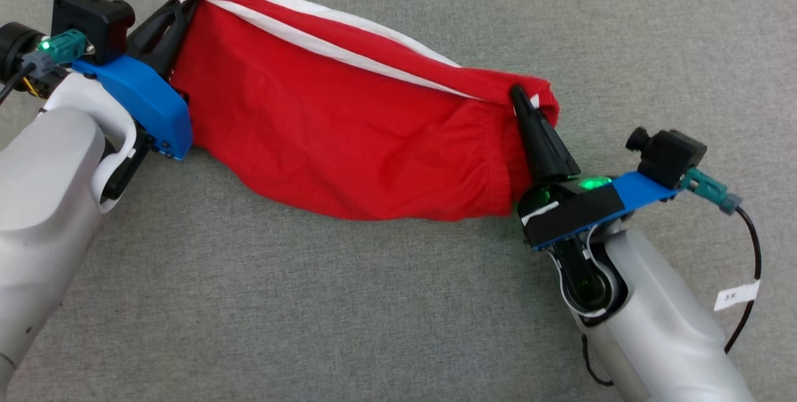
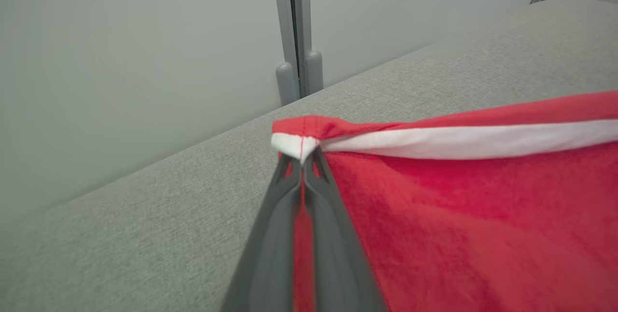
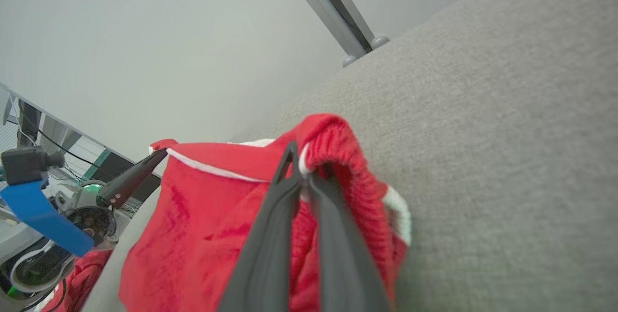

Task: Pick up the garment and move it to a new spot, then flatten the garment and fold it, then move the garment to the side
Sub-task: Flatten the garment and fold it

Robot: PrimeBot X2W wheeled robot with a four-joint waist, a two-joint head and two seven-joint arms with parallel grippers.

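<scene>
Clamped on the red white-trimmed fabric garment, left pincer and right pincer may lose the hems under uneven pull.

We see a grey, woven fabric surface, and in the wrist views its far edge runs along a pale wall. 1 red garment with white trim stretches across its middle. We cannot tell how much of it rests there.

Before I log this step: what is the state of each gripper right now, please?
Left gripper: closed, holding the white-trimmed corner of the red garment.
Right gripper: closed, holding the same garment at its elastic edge.
</scene>
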